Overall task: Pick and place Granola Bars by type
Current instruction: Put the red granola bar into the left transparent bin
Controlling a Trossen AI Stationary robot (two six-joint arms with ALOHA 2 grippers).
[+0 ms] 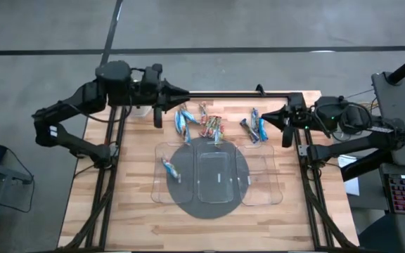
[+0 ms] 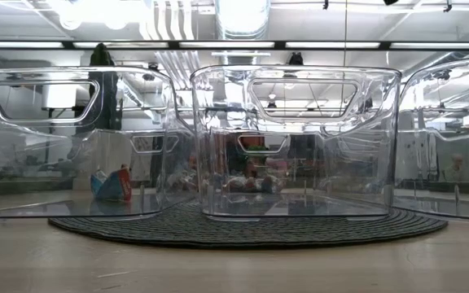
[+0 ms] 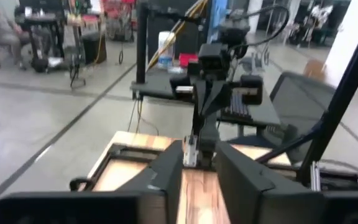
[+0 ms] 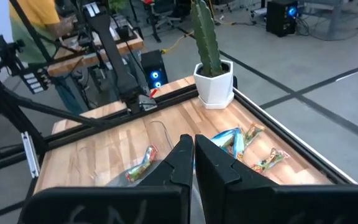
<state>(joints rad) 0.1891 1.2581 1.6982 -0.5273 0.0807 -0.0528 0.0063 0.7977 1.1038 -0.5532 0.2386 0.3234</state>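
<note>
Bars [image 1: 201, 125] are mostly lying in loose bunches at the table's [image 1: 118, 204] far edge, with just one sitting in the left tray [image 1: 159, 176], so sorting is barely starting. Left gripper [image 1: 185, 92] is hovering slightly parted and empty, right gripper [image 1: 267, 114] is hanging shut, also empty.

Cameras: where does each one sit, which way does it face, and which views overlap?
High view: overhead, straight down on the table; both arms, left tool, right tool.
Low view: table height, looking through the clear trays; no arm shows.
Left wrist view: past the left tool toward the right arm.
Right wrist view: past the shut right tool over the granola bars.
Shared: high and right wrist views both show the bars.
</note>
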